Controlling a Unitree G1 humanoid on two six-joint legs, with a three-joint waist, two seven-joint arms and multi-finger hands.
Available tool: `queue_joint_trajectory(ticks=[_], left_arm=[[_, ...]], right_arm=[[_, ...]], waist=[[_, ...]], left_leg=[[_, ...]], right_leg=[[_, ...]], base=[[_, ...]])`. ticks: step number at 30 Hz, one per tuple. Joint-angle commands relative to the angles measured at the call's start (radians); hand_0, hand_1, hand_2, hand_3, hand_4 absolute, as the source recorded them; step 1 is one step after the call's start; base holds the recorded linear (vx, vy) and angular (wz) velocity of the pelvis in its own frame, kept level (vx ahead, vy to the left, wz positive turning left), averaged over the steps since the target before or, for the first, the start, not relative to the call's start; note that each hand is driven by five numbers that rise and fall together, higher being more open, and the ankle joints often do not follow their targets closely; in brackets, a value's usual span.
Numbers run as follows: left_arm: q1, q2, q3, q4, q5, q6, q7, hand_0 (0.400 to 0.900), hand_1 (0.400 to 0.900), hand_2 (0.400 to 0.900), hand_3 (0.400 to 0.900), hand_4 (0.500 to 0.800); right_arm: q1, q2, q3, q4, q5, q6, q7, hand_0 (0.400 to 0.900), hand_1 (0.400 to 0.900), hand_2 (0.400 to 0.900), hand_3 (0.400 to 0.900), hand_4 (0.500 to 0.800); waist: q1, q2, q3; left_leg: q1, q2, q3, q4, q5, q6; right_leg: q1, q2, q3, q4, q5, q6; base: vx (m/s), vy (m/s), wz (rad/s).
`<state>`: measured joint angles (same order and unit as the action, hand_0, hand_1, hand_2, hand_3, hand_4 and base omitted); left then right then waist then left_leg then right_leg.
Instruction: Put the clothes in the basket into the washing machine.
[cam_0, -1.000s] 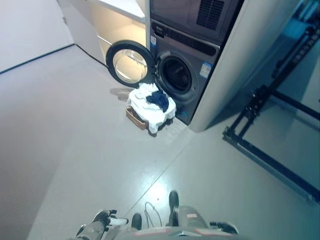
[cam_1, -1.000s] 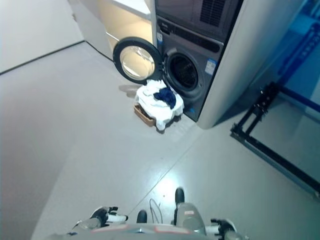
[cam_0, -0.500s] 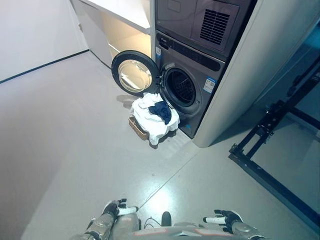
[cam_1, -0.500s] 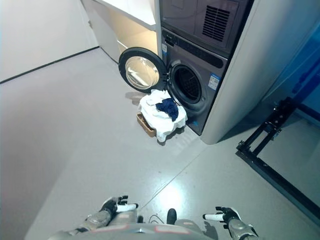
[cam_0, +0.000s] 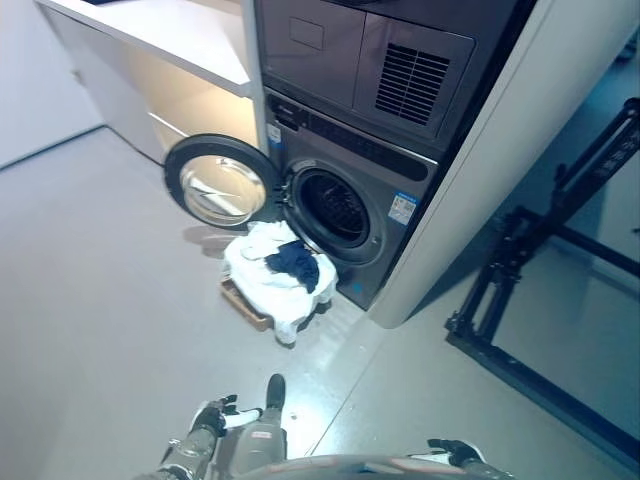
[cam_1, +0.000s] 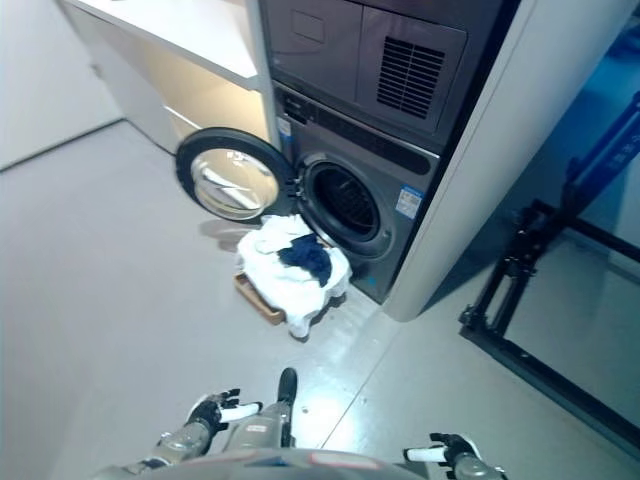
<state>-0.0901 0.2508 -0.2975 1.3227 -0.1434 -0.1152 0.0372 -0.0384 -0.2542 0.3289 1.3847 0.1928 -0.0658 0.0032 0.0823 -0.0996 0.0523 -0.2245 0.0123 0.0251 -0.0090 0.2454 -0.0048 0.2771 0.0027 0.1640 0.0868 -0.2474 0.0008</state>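
A grey front-loading washing machine (cam_0: 345, 180) stands ahead with its round door (cam_0: 218, 182) swung open to the left and its dark drum (cam_0: 333, 208) showing. A low brown basket (cam_0: 243, 301) sits on the floor just before the opening, heaped with white clothes (cam_0: 262, 281) and a dark blue garment (cam_0: 293, 262) on top. My left hand (cam_0: 213, 417) shows at the bottom edge, empty, fingers relaxed. My right hand (cam_1: 443, 452) shows at the bottom right, empty, fingers relaxed. Both hands are far from the basket.
A dryer unit with a vent grille (cam_0: 410, 84) sits stacked above the washer. A white counter (cam_0: 180, 35) with a lit recess runs off to the left. A black metal frame (cam_0: 520, 290) stands on the floor at the right. A white panel (cam_0: 470, 200) flanks the washer's right side.
The camera has moved closer and to the right, so the washer and basket appear larger and shifted left. Both hands stay low at the bottom edge.
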Motion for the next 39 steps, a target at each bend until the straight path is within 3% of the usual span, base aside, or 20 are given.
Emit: queue_joint_trajectory(ticks=[1,3,5,6,8,11,13,15,16,18,20,24,25,26,28,29,30,32,33,39], left_arm=[[0.015,0.006,-0.023,0.013,0.025,-0.007,0.002,0.9,0.9,0.9,0.9,0.8],[0.005,0.011,-0.021,0.013,0.023,-0.006,0.008,0.9,0.9,0.9,0.9,0.8],[-0.008,0.012,-0.024,0.013,0.015,-0.002,0.007,0.9,0.9,0.9,0.9,0.8],[-0.017,0.015,-0.028,0.01,0.007,-0.003,0.009,0.9,0.9,0.9,0.9,0.8],[-0.033,0.017,-0.024,0.023,0.002,0.003,0.007,0.9,0.9,0.9,0.9,0.8],[-0.045,0.019,-0.017,0.026,-0.008,0.0,0.005,0.9,0.9,0.9,0.9,0.8],[-0.048,0.013,-0.017,0.036,-0.006,0.0,0.003,0.9,0.9,0.9,0.9,0.8],[-0.05,0.01,-0.01,0.044,-0.008,-0.001,0.003,0.9,0.9,0.9,0.9,0.8],[-0.053,0.009,-0.013,0.04,-0.011,-0.002,0.0,0.9,0.9,0.9,0.9,0.8],[-0.058,-0.001,-0.011,0.052,-0.006,0.001,-0.003,0.9,0.9,0.9,0.9,0.8],[-0.047,-0.004,-0.022,0.032,0.006,-0.005,0.002,0.9,0.9,0.9,0.9,0.8],[-0.054,-0.015,-0.117,0.019,0.133,-0.013,0.007,0.9,0.9,0.9,0.9,0.8],[-0.07,-0.009,-0.153,-0.002,0.18,-0.013,0.03,0.9,0.9,0.9,0.9,0.8],[-0.095,-0.007,-0.199,-0.012,0.231,-0.013,0.043,0.9,0.9,0.9,0.9,0.8],[-0.191,-0.012,-0.339,-0.045,0.361,-0.011,0.075,0.9,0.9,0.9,0.9,0.8],[-0.239,-0.016,-0.388,-0.045,0.396,-0.001,0.089,0.9,0.9,0.9,0.9,0.8],[-0.275,-0.006,-0.434,-0.063,0.461,0.003,0.105,0.9,0.9,0.9,0.9,0.8],[-0.288,-0.003,-0.447,-0.079,0.483,-0.003,0.116,0.9,0.9,0.9,0.9,0.8],[-0.324,-0.003,-0.474,-0.095,0.502,0.001,0.156,0.9,0.9,0.9,0.9,0.8],[-0.405,0.002,-0.518,-0.152,0.538,-0.01,0.23,0.9,0.9,0.9,0.9,0.8]], right_arm=[[0.022,-0.046,-0.001,-0.049,-0.016,-0.017,-0.006,0.9,0.9,0.9,0.9,0.8],[0.017,-0.042,-0.02,-0.056,-0.01,-0.014,-0.008,0.9,0.9,0.9,0.9,0.8],[0.022,-0.043,-0.027,-0.06,-0.016,-0.014,-0.01,0.9,0.9,0.9,0.9,0.8],[0.022,-0.048,-0.032,-0.069,-0.015,-0.015,-0.013,0.9,0.9,0.9,0.9,0.8],[0.021,-0.048,-0.044,-0.066,-0.015,-0.009,-0.022,0.9,0.9,0.9,0.9,0.8],[0.037,-0.051,-0.052,-0.055,-0.012,-0.007,-0.023,0.9,0.9,0.9,0.9,0.8],[0.047,-0.049,-0.059,-0.041,-0.014,-0.003,-0.025,0.9,0.9,0.9,0.9,0.8],[0.052,-0.05,-0.062,-0.036,-0.012,-0.004,-0.024,0.9,0.9,0.9,0.9,0.8],[0.056,-0.051,-0.064,-0.033,-0.009,-0.002,-0.025,0.9,0.9,0.9,0.9,0.8],[0.048,-0.048,-0.074,-0.016,-0.002,0.003,-0.026,0.9,0.9,0.9,0.9,0.8],[0.062,-0.051,-0.076,-0.024,-0.007,-0.002,-0.025,0.9,0.9,0.9,0.9,0.8],[0.056,-0.057,-0.073,-0.031,-0.009,-0.007,-0.026,0.9,0.9,0.9,0.9,0.8],[0.047,-0.061,-0.07,-0.042,-0.006,-0.009,-0.029,0.9,0.9,0.9,0.9,0.8],[0.034,-0.067,-0.064,-0.055,0.001,-0.014,-0.034,0.9,0.9,0.9,0.9,0.8],[-0.011,-0.088,-0.038,-0.078,0.01,-0.031,-0.054,0.9,0.9,0.9,0.9,0.8],[-0.051,-0.097,-0.031,-0.075,0.02,-0.036,-0.08,0.9,0.9,0.9,0.9,0.8],[-0.072,-0.111,-0.032,-0.073,0.03,-0.044,-0.107,0.9,0.9,0.9,0.9,0.8],[-0.071,-0.116,-0.038,-0.075,0.032,-0.045,-0.109,0.9,0.9,0.9,0.9,0.8],[-0.089,-0.116,-0.042,-0.073,0.045,-0.048,-0.134,0.9,0.9,0.9,0.9,0.8],[-0.117,-0.099,-0.031,-0.089,0.06,-0.054,-0.164,0.9,0.9,0.9,0.9,0.8]], waist=[[0.031,0.015,-0.064],[0.024,0.012,-0.06],[0.016,0.044,-0.05],[0.002,0.058,-0.027],[-0.027,0.076,0.0],[-0.064,0.085,0.021],[-0.078,0.071,0.021],[-0.089,0.048,0.02],[-0.094,0.046,0.021],[-0.096,0.041,0.02],[-0.094,0.041,0.012],[-0.113,0.053,0.0],[-0.119,0.047,0.011],[-0.127,0.039,0.03],[-0.109,0.042,0.106],[-0.11,0.046,0.116],[-0.103,0.079,0.111],[-0.105,0.087,0.11],[-0.122,0.095,0.121],[-0.142,0.11,0.17]], left_leg=[[-0.076,0.015,-0.007,-0.064,0.071,-0.056],[-0.039,-0.003,0.006,-0.05,0.033,-0.028],[0.022,-0.005,0.017,-0.048,-0.004,0.005],[0.058,-0.009,0.011,-0.048,-0.017,0.02],[0.131,-0.016,0.002,-0.057,-0.053,0.037],[0.204,-0.019,-0.034,-0.07,-0.085,0.026],[0.232,-0.029,-0.054,-0.078,-0.12,0.011],[0.259,-0.036,-0.065,-0.078,-0.154,-0.006],[0.267,-0.035,-0.076,-0.078,-0.165,-0.011],[0.277,-0.036,-0.1,-0.078,-0.164,-0.015],[0.288,-0.029,-0.1,-0.078,-0.171,-0.025],[0.293,-0.005,-0.106,-0.072,-0.195,-0.05],[0.25,-0.01,-0.1,0.029,-0.213,-0.065],[0.178,-0.015,-0.065,0.163,-0.212,-0.092],[0.037,-0.031,-0.08,0.304,-0.163,-0.127],[0.001,-0.007,-0.074,0.227,-0.16,-0.12],[-0.008,0.033,-0.1,0.056,-0.109,-0.088],[0.028,0.049,-0.082,0.008,-0.098,-0.083],[0.0,0.041,-0.077,0.02,-0.092,-0.079],[-0.031,0.015,-0.015,0.006,-0.102,-0.044]], right_leg=[[-0.044,-0.003,0.017,0.231,0.385,0.174],[-0.105,-0.032,-0.023,0.355,0.552,0.213],[-0.175,-0.06,-0.101,0.498,0.636,0.208],[-0.239,-0.072,-0.139,0.585,0.639,0.196],[-0.338,-0.115,-0.211,0.628,0.56,0.159],[-0.402,-0.18,-0.314,0.467,0.444,0.143],[-0.412,-0.19,-0.356,0.256,0.407,0.141],[-0.395,-0.173,-0.361,0.056,0.41,0.15],[-0.397,-0.172,-0.335,0.02,0.418,0.155],[-0.377,-0.153,-0.299,0.041,0.395,0.156],[-0.365,-0.151,-0.316,0.046,0.39,0.153],[-0.346,-0.148,-0.356,0.063,0.346,0.138],[-0.338,-0.152,-0.361,0.058,0.333,0.128],[-0.329,-0.155,-0.363,0.048,0.324,0.118],[-0.335,-0.151,-0.356,0.031,0.331,0.099],[-0.345,-0.145,-0.361,0.016,0.332,0.105],[-0.351,-0.11,-0.334,0.001,0.326,0.116],[-0.353,-0.11,-0.325,-0.005,0.33,0.119],[-0.38,-0.119,-0.301,-0.012,0.333,0.125],[-0.502,-0.146,-0.257,0.073,0.312,0.134]], base=[[0.37,0.121,-0.05],[0.38,0.177,-0.09],[0.34,0.287,-0.09],[0.32,0.316,0.08],[0.37,0.247,0.15],[0.37,0.033,0.26],[0.36,-0.133,0.34],[0.33,-0.173,0.34],[0.25,-0.132,0.43],[0.21,-0.113,0.43],[0.21,-0.126,0.25],[0.17,-0.126,0.22],[0.06,-0.141,0.24],[-0.1,-0.127,0.13],[-0.19,-0.093,-0.15],[0.04,0.023,-0.69],[0.13,0.048,-0.64],[0.08,0.12,-0.61],[0.02,0.203,-0.5],[-0.02,0.162,-0.39]])
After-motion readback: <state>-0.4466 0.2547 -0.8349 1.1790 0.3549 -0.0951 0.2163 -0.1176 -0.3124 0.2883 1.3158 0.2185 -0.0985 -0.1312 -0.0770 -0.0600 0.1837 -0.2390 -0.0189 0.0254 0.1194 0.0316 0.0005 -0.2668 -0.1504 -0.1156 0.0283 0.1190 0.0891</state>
